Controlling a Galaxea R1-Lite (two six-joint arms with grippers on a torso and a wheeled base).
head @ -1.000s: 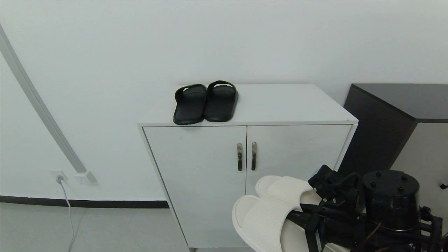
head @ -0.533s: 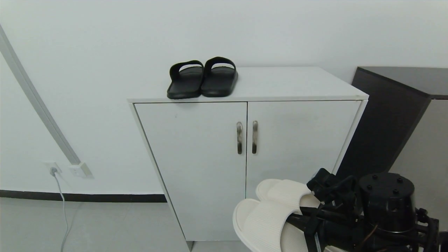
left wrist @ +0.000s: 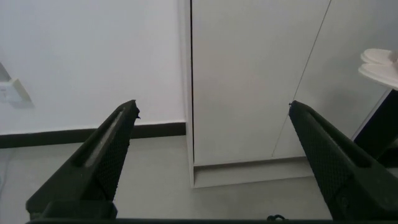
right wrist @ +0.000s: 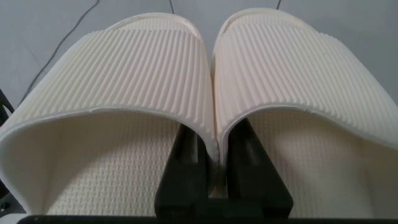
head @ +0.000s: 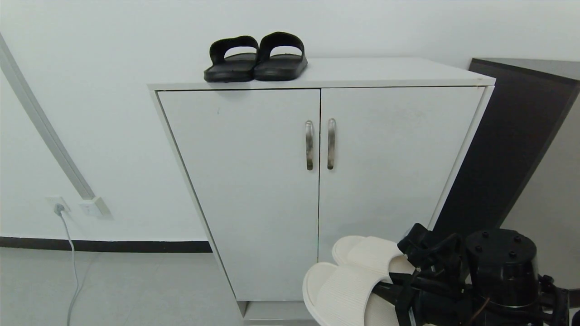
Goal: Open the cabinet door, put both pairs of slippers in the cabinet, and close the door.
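A white cabinet stands against the wall with both doors shut, its two metal handles side by side at the middle. A pair of black slippers rests on its top, toward the left. Low in front of the right door, my right gripper is shut on a pair of white slippers. In the right wrist view its fingers pinch the two inner strap edges of the white slippers together. My left gripper is open and holds nothing, facing the cabinet's lower left corner.
A dark cabinet stands close against the white one's right side. On the left wall are an outlet with a hanging cable and a slanted conduit. Bare floor lies left of the cabinet.
The head camera has sunk, so the cabinet and black slippers sit higher in the picture. The right gripper keeps hold of the white slippers.
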